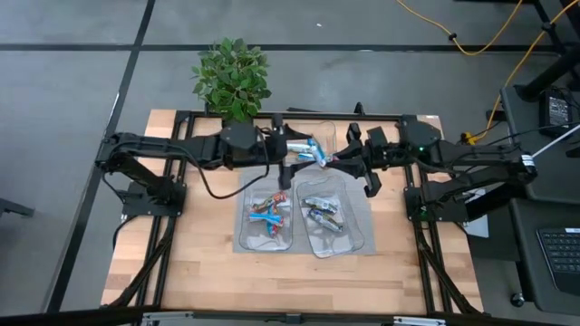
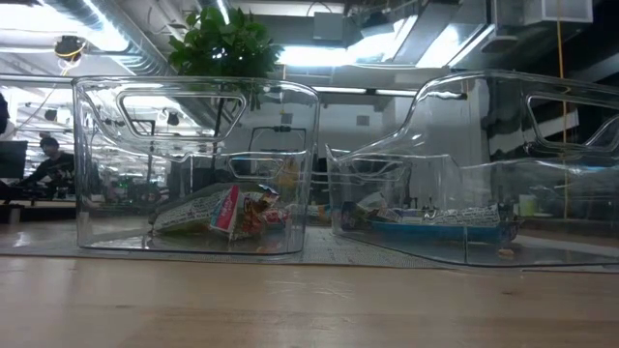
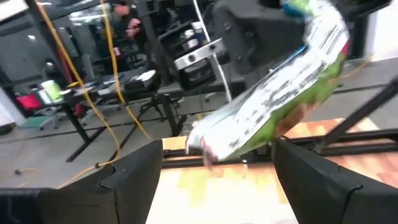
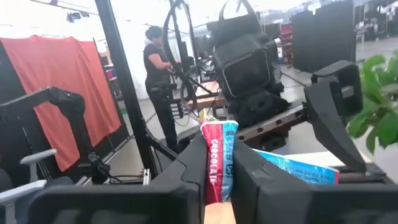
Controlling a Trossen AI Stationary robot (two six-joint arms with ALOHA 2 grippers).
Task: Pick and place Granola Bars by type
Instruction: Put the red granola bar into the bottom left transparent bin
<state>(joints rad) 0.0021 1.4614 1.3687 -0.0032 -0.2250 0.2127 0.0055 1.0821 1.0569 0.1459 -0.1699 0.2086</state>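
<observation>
Item: granola bar sorting, two arms meeting above the far tray.

The right gripper (image 4: 219,171) had its jaws clamped on a blue-and-red bar (image 4: 219,160), held upright in the air over the far tray (image 1: 328,134) at the back of the table (image 1: 208,263). The left gripper (image 3: 217,168) faced it with jaws apart, a silvery-green bar (image 3: 280,93) hanging just ahead of them; what held that bar could not be told. Bright blue bars (image 1: 265,217) lay in the near left tray (image 1: 243,237), dark silvery bars (image 1: 323,214) in the near right tray (image 1: 362,243). Judged step: handing the bar from the right gripper to the left. Next move would call for closing the left gripper on the blue-and-red bar to take it over.
</observation>
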